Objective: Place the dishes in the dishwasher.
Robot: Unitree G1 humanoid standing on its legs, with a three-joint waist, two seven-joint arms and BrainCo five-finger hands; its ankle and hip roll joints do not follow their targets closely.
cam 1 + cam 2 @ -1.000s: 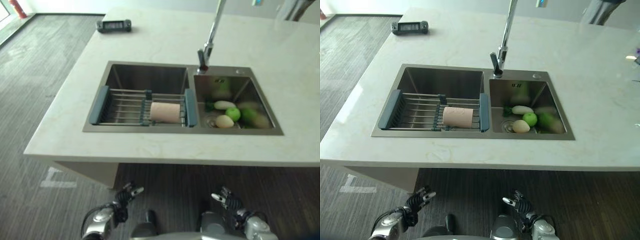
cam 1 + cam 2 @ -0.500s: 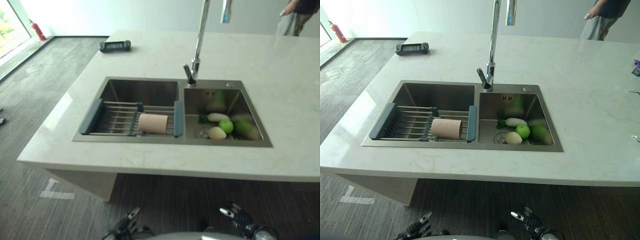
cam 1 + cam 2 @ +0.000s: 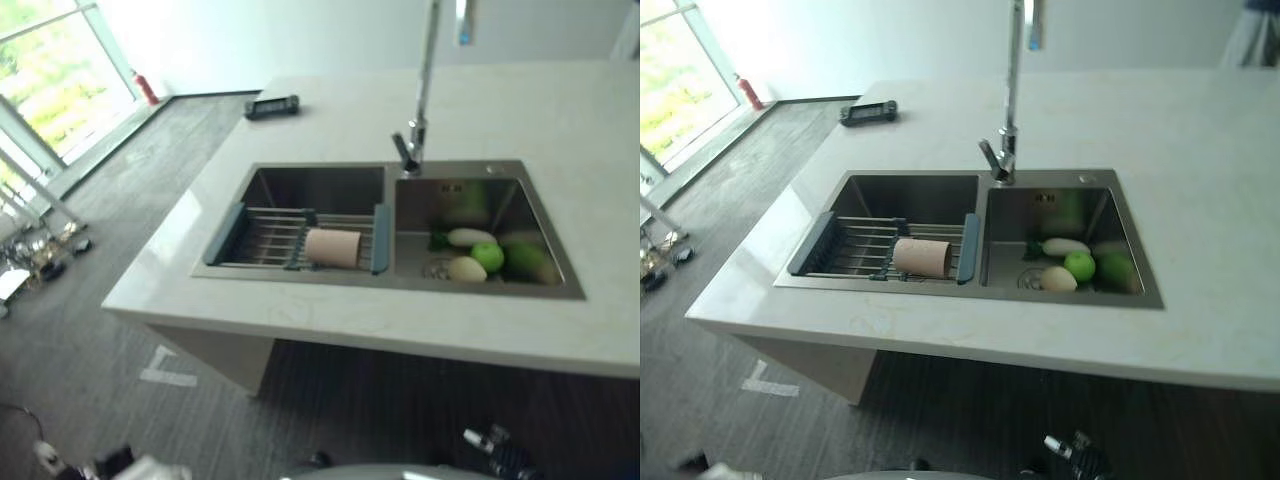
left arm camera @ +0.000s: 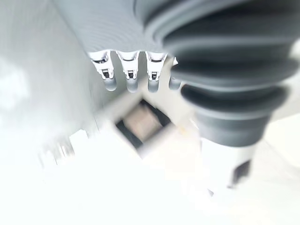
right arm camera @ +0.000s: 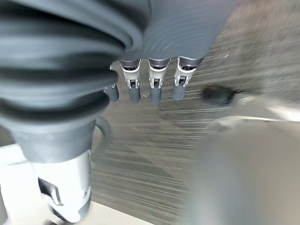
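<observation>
Pink cup (image 3: pixel 332 248) lies on its side on drain rack (image 3: pixel 270 236) in left sink basin (image 3: pixel 912 196) — not grasped. Left hand (image 4: pixel 133 70), right hand (image 5: pixel 154 77) low before counter (image 3: pixel 940 330), fingers relaxed, empty — no reach begun.

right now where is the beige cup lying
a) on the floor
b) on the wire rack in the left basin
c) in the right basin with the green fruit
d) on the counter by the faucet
b: the beige cup lies on its side on the wire rack across the left basin, while the green fruit sits in the right basin.
</observation>
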